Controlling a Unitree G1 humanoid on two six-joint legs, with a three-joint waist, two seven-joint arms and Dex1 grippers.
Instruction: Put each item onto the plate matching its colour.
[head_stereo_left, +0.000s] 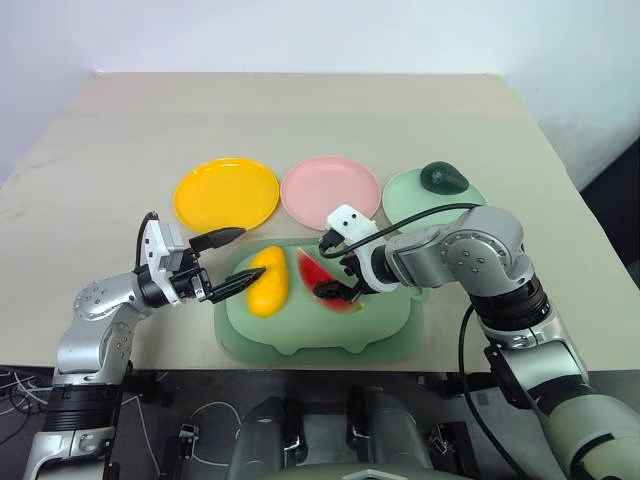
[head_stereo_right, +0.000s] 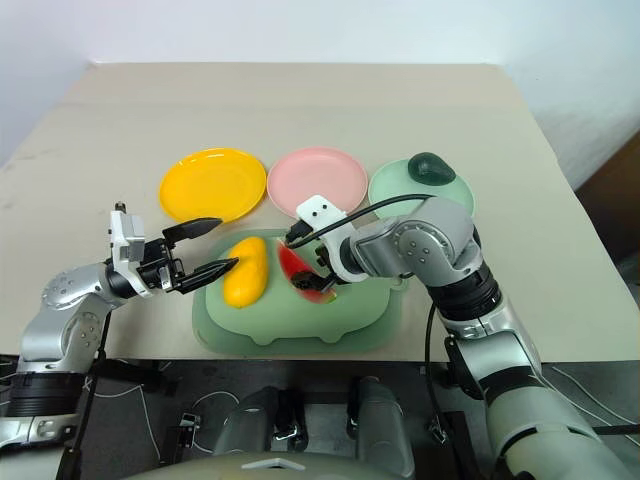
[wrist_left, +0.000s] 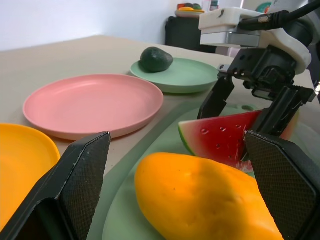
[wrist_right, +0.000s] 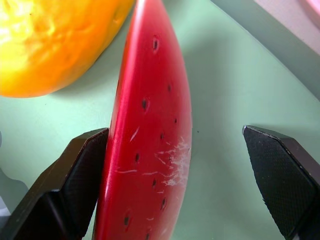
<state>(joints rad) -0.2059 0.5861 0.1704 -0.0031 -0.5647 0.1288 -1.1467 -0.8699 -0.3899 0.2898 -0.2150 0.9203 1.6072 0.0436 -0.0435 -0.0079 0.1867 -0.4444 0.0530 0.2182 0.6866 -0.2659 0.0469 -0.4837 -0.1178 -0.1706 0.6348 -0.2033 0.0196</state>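
**Watermelon wedge between wide jaws**

Centre frame, the right gripper (head_stereo_left: 335, 283) straddles the watermelon wedge (head_stereo_left: 318, 276) on the pale green board (head_stereo_left: 390, 335), fingers apart, one pad (wrist_right: 75, 185) against its red face. At lower left the left gripper (head_stereo_left: 228, 262) gapes beside the mango (head_stereo_left: 268, 281). Closing off-centre could tip the wedge into the mango, short of the pink plate (head_stereo_left: 330, 191).

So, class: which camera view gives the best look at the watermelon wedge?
The right wrist view: the watermelon wedge looms large between the open right pincer fingers, seeds visible. The left wrist view shows its side and green rind; in the eye views the pincer partly covers it.
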